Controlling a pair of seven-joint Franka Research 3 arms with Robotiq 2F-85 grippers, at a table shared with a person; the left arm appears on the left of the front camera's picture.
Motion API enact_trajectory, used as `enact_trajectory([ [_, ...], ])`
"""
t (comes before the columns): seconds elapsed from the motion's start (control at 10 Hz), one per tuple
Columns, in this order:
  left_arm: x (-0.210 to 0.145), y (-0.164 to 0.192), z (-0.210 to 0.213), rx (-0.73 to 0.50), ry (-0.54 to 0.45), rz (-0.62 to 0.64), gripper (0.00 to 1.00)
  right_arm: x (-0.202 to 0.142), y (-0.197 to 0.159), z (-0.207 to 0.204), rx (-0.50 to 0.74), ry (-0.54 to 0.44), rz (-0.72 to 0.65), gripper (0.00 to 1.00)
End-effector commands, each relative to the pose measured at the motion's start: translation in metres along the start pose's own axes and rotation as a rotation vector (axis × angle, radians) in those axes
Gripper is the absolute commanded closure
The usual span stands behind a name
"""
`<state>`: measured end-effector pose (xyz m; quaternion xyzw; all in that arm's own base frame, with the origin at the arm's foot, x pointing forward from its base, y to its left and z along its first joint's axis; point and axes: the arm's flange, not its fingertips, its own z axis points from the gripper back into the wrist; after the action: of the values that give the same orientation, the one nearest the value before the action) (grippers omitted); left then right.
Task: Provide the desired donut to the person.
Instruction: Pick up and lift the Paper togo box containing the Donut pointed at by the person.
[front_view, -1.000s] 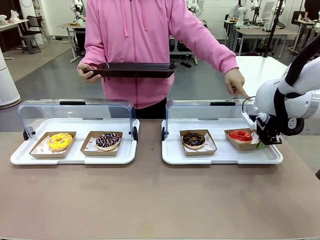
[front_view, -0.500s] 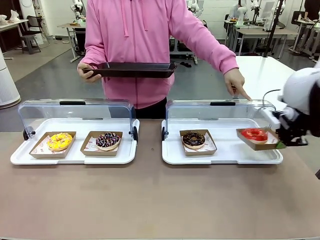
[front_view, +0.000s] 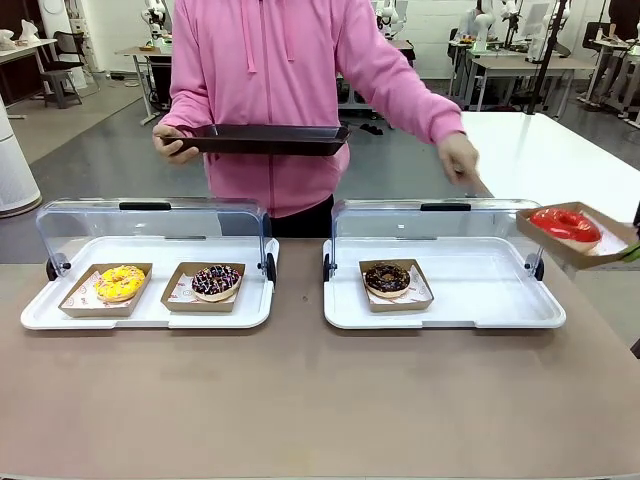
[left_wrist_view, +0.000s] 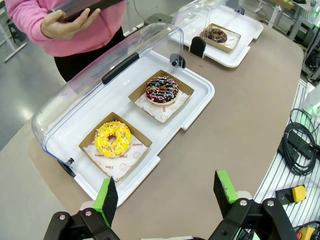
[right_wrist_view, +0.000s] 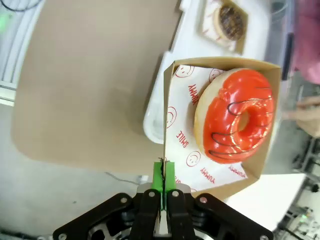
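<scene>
Although the red donut (front_view: 565, 224) in its cardboard tray (right_wrist_view: 220, 62) is held clear of the display case (front_view: 480, 300) at 3 o'clock in the front view, its edge pinched by the fully closed right gripper (right_wrist_view: 164, 175), delivery to the black tray (front_view: 265, 138) held by the person (front_view: 270, 60) at 11 o'clock is judged outstanding; the left gripper (left_wrist_view: 167, 192) is held wide open, empty.

The person (front_view: 270, 60) wears a bright pink drawstring hoodie. The left tool (left_wrist_view: 166, 190) and right tool (right_wrist_view: 164, 172) are black with green pads (left_wrist_view: 106, 197).
</scene>
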<state>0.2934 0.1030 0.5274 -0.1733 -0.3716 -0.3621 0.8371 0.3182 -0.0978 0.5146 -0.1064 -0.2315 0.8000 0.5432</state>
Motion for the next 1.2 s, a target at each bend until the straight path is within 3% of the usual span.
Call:
enact_trajectory([
  [0.0, 0.000, 0.000, 0.001, -0.005, -0.011, 0.005, 0.00, 0.023, 0.000, 0.021, -0.037, -0.059, 0.038, 1.00],
  [0.2, 0.000, 0.000, 0.001, -0.005, -0.011, 0.005, 0.00, 0.043, -0.029, 0.028, 0.023, -0.086, -0.034, 1.00],
  [0.3, 0.000, 0.000, 0.001, -0.005, -0.011, 0.005, 0.00, 0.038, -0.053, 0.008, 0.146, -0.103, -0.056, 1.00],
  [0.4, 0.000, 0.000, 0.001, -0.005, -0.011, 0.005, 0.00, 0.036, -0.007, 0.034, -0.024, -0.051, 0.023, 1.00],
  [1.1, 0.000, 0.000, 0.001, -0.005, -0.011, 0.005, 0.00, 0.036, -0.007, 0.034, -0.024, -0.051, 0.023, 1.00],
])
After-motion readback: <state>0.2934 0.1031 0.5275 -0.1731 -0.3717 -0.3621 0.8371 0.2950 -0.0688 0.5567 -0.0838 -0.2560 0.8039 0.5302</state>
